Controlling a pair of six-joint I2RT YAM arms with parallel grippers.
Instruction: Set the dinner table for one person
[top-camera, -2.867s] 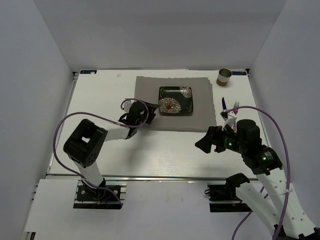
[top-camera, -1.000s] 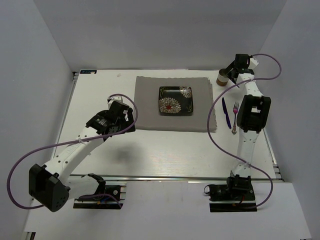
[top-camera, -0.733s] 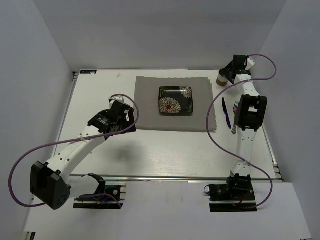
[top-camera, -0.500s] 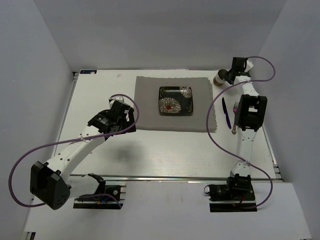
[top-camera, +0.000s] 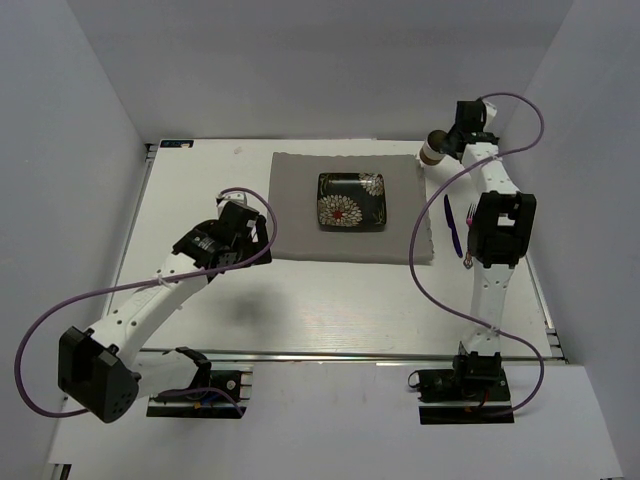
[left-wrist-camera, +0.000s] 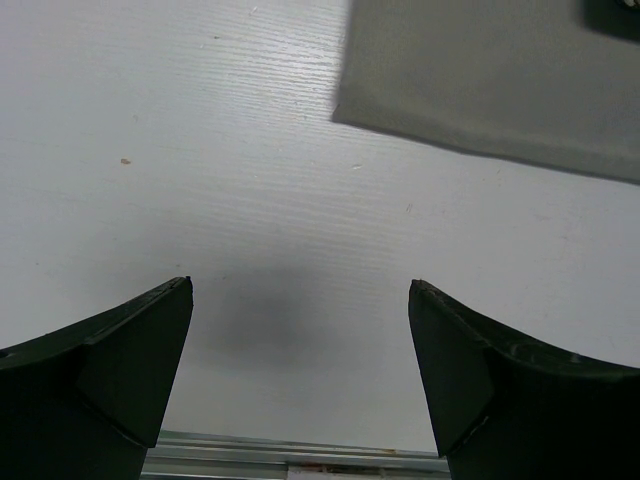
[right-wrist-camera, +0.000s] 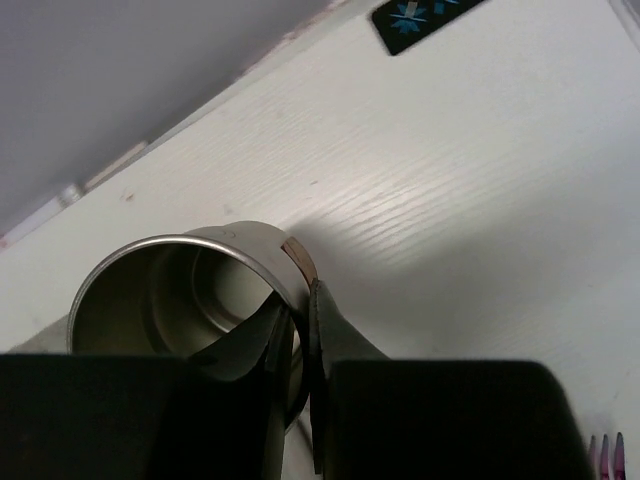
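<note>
Since a second ago the right gripper (top-camera: 446, 143) has closed on the cup (top-camera: 432, 150) at the far right corner of the dinner table (top-camera: 200, 190), and the cup has shifted a bit left toward the corner of the placemat (top-camera: 300, 215); left arm hasn't budged.

Top view: plate (top-camera: 350, 199) sits on the mat, knife (top-camera: 451, 222) lies just right of it, so I reckon we're on the cup step, grabbed and starting to carry; next move calls for keeping it upright and setting it down near the mat's far right corner, above the knife, without clipping either; left gripper (top-camera: 243, 215) hangs near the mat's near left corner.

Left wrist: fingers (left-wrist-camera: 120, 360) spread wide with nothing between them; bare white table right underneath, mat corner just beyond.

Right wrist: fingers (right-wrist-camera: 335, 345) nearly pressed together, pinching the cup's wall at the rim, one inside and one outside; table lies below and behind the cup; can't tell if the base is clear of it yet; fork (right-wrist-camera: 605, 447) tines peek in at the corner.
</note>
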